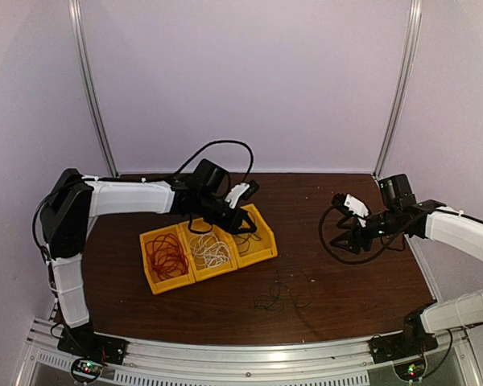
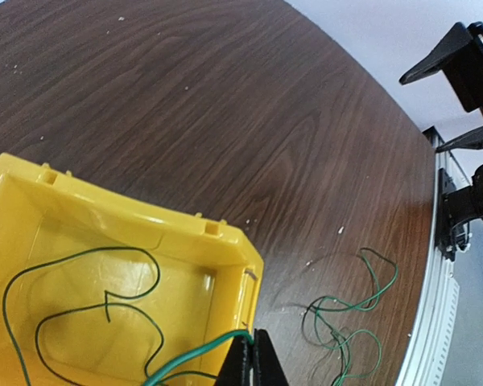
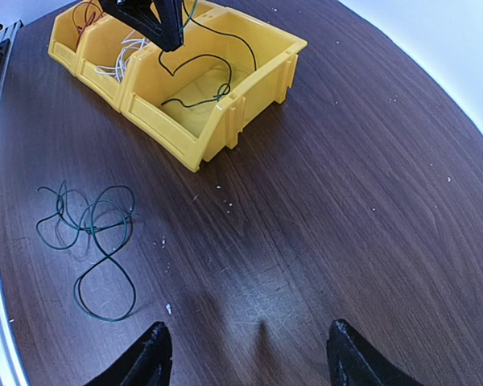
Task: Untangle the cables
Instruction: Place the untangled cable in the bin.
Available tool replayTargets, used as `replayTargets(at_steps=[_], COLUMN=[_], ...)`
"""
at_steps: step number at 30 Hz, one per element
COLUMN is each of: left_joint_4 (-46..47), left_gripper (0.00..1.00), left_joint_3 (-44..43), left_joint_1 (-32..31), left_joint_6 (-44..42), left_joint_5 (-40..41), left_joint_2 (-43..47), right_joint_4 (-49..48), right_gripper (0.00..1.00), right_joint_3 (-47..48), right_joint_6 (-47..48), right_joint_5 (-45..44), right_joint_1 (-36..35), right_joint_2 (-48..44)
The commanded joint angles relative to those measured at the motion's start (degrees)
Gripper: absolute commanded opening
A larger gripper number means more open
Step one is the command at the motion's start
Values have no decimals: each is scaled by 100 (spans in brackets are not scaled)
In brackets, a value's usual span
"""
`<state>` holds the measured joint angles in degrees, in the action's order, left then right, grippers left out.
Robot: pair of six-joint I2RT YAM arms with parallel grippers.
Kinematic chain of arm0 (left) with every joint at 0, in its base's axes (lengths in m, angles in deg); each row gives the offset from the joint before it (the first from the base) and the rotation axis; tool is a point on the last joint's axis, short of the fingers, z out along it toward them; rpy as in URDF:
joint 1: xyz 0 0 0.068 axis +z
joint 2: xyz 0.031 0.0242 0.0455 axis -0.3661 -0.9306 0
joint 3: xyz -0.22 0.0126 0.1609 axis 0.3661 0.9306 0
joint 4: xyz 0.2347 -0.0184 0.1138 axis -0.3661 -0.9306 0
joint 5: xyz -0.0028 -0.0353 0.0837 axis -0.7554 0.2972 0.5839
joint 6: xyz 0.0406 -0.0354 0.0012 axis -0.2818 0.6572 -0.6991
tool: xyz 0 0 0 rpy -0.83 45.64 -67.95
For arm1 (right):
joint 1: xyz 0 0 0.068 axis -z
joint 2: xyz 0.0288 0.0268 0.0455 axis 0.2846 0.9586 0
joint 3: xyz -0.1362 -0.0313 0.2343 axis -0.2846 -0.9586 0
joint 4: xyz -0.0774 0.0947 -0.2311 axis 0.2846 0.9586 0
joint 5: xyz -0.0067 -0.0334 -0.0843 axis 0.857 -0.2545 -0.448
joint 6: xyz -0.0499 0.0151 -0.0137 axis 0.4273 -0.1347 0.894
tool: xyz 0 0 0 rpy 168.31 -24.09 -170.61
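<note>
Three joined yellow bins (image 1: 156,284) stand left of centre. The left one holds a red cable (image 1: 167,255), the middle one a white cable (image 1: 211,251). My left gripper (image 2: 255,344) hovers over the right bin (image 2: 145,211) and is shut on a thin green cable (image 2: 195,355) that trails down into that bin. Another dark green cable (image 1: 282,293) lies loose in loops on the table in front of the bins; it also shows in the left wrist view (image 2: 348,318) and in the right wrist view (image 3: 90,233). My right gripper (image 3: 249,362) is open and empty above bare wood to the right.
The dark wooden table (image 1: 346,297) ends at a metal rail (image 1: 249,354) along the near edge. White walls and two upright posts (image 1: 92,88) close the back. My right arm's thick black cable (image 1: 338,245) loops beside its gripper.
</note>
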<state>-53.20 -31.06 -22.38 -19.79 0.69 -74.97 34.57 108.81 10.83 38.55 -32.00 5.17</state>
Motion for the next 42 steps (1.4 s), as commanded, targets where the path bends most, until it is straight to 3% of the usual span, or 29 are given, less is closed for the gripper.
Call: replayTargets(at_steps=[1,7,15,31,39,42], left_joint_4=[-1265,-2582,-2848,-2651,-2815,-2941], left_gripper=[0,0,0,0,24,28], left_joint_3=[-588,-1532,-2220,-2379,-2499,-2538], left_joint_1=[53,53,53,-61,-126,-132], left_joint_6=[-526,-999,-1091,-1021,-1076,-1071], left_joint_5=[738,1644,1737,1258,1523,1496], left_joint_2=[61,-355,-902,-1613,-1448,-1203], right_joint_4=[52,38,95,99,99,100], right_gripper=[66,66,66,66,66,66], right_joint_3=[22,20,42,33,33,33], right_joint_6=[28,37,55,81,90,90], right_joint_5=[36,59,61,22,2,-4], right_joint_1=[35,35,27,26,26,26], right_joint_2=[15,49,84,105,116,135])
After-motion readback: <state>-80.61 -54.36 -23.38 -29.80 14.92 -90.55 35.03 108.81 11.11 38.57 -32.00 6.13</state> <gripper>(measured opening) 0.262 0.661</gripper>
